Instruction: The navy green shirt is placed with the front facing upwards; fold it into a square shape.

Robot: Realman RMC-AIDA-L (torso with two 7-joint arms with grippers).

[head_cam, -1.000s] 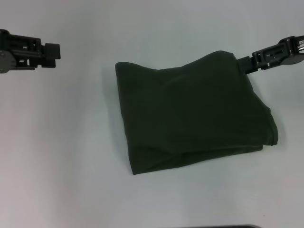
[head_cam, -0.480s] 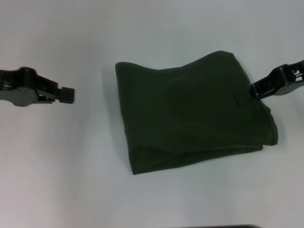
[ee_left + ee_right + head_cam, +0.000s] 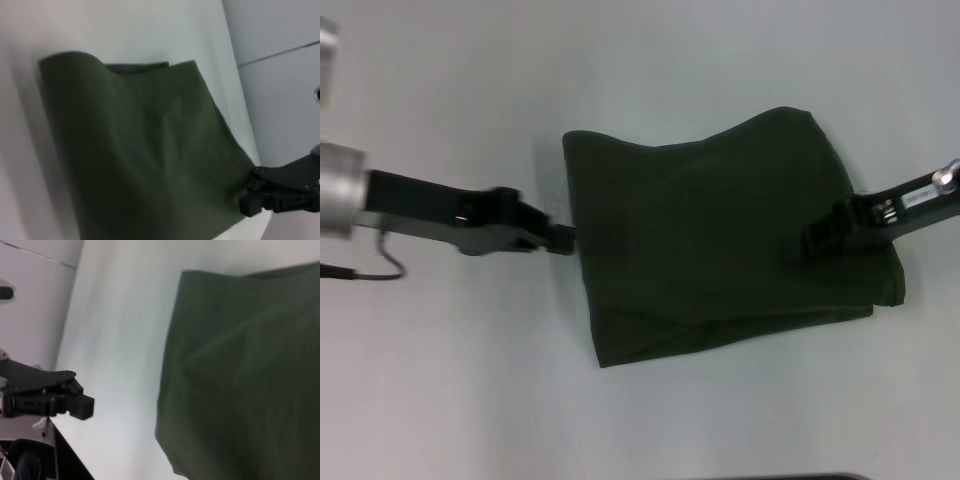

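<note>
The dark olive-green cotton shirt [image 3: 725, 240] lies folded into a rough four-sided bundle on the plain white desk [image 3: 440, 380], a little toward the robot's right of the middle in the head view. Its far edge rises in a soft hump toward the right corner, and a folded layer shows as a slanting ridge along the near edge. No lettering, label or brand mark can be read anywhere on the cloth; only plain green fabric faces up.

The left end effector [image 3: 560, 238], a black part on a black and silver arm, reaches in from the robot's left and sits right at the shirt's left edge, about halfway along it. Its fingers are pressed together, and contact with the cloth cannot be confirmed.

The right end effector [image 3: 817, 234], also black, comes in from the robot's right and lies over the right part of the shirt; whether its tip is on the fabric or above it cannot be told. The left wrist view shows the left end effector at the shirt's [image 3: 145, 150] edge. The right end effector's fingers are pressed together too. In the right wrist view the right end effector [image 3: 82, 406] appears over bare desk beside the shirt [image 3: 250, 380].
</note>
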